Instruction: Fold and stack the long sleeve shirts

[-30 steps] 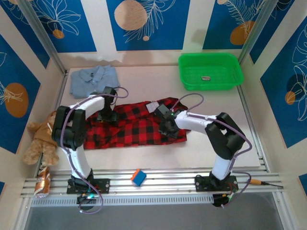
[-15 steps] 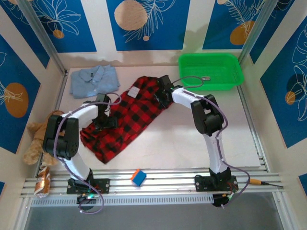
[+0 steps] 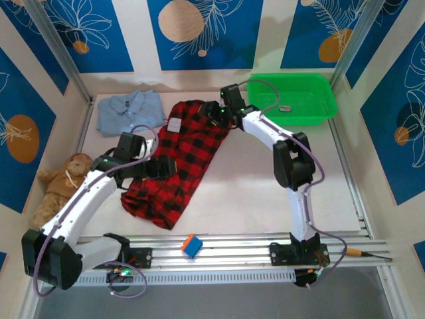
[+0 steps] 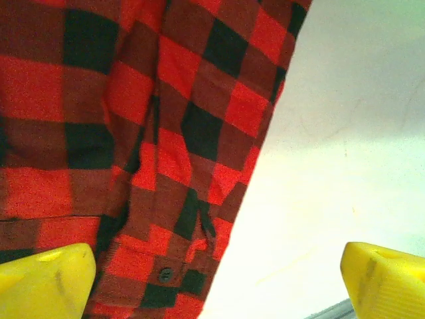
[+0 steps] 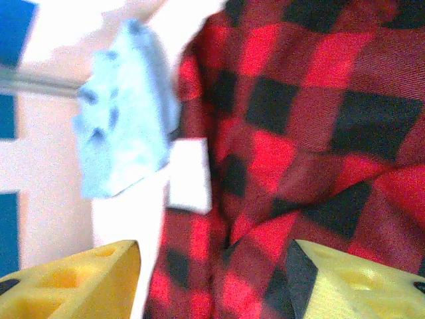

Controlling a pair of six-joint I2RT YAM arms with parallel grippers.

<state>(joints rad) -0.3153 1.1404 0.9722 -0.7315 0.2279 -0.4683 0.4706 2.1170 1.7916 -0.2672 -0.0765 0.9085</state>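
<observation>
Left pincer (image 3: 162,166), released, hangs over the near half of the flannel shirt (image 3: 186,149), right pincer (image 3: 222,117), likewise released, over its far end, its long axis running diagonally from the worktop's far middle toward the near-left corner.

The big shirt (image 3: 179,156) is checked red and black, with a white label (image 3: 174,124). The smaller shirt (image 3: 129,111) is light blue. The basket (image 3: 292,119) is bright green, the teddy bear (image 3: 63,183) tan-brown, the cube (image 3: 191,245) blue and orange. The walls (image 3: 226,40) show white leaf outlines on blue.
</observation>
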